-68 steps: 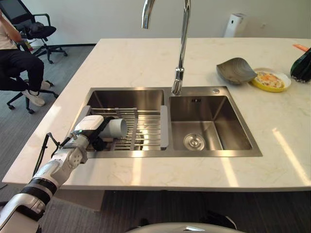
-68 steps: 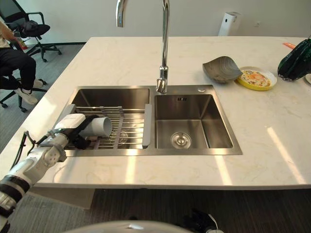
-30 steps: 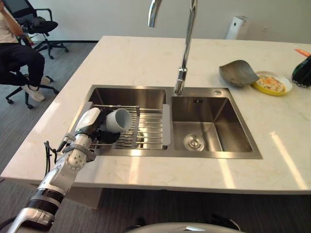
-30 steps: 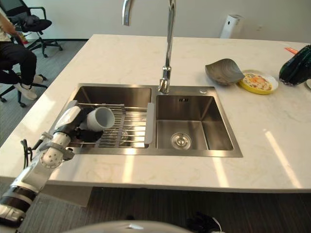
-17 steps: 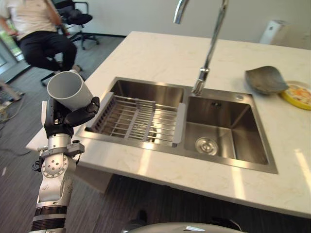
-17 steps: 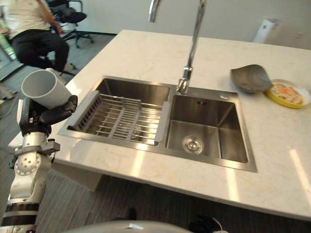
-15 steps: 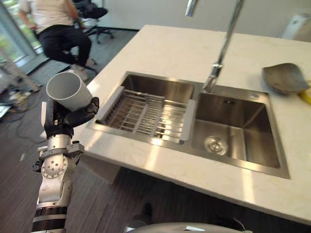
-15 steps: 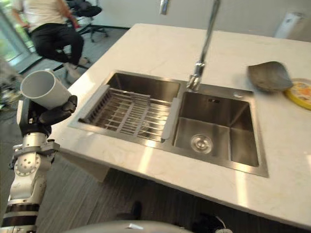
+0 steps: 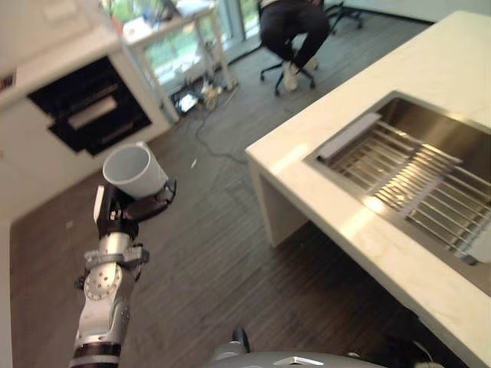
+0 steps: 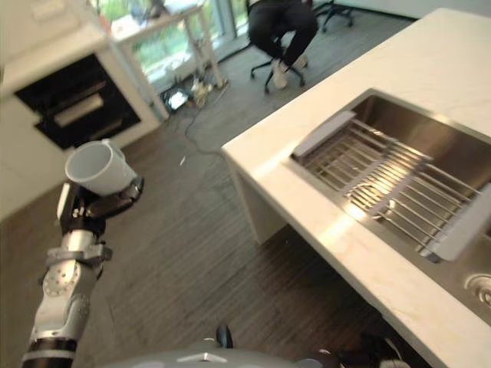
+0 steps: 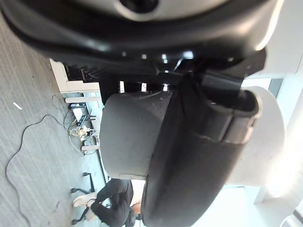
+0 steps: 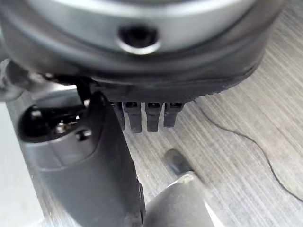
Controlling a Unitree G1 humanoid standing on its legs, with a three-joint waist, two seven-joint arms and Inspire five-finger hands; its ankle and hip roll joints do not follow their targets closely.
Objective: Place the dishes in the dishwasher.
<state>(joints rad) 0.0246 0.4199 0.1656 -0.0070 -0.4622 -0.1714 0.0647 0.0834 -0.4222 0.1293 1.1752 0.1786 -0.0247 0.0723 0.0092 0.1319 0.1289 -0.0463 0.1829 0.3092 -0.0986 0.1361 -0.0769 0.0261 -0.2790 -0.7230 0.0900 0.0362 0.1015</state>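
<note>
At the left of the left eye view we carry a white cup (image 9: 135, 170) in our left hand (image 9: 123, 215), fingers and thumb curled round it, mouth up over the dark floor (image 9: 207, 253). Our right hand (image 12: 142, 113) hangs above the floor, fingers straight, holding nothing. We judge the carry half done: the cup is clear of the sink rack (image 9: 414, 180) at right, well apart from it. What looks like the dishwasher (image 9: 88, 111), a dark opening at upper left, is not yet reached, and loading remains
</note>
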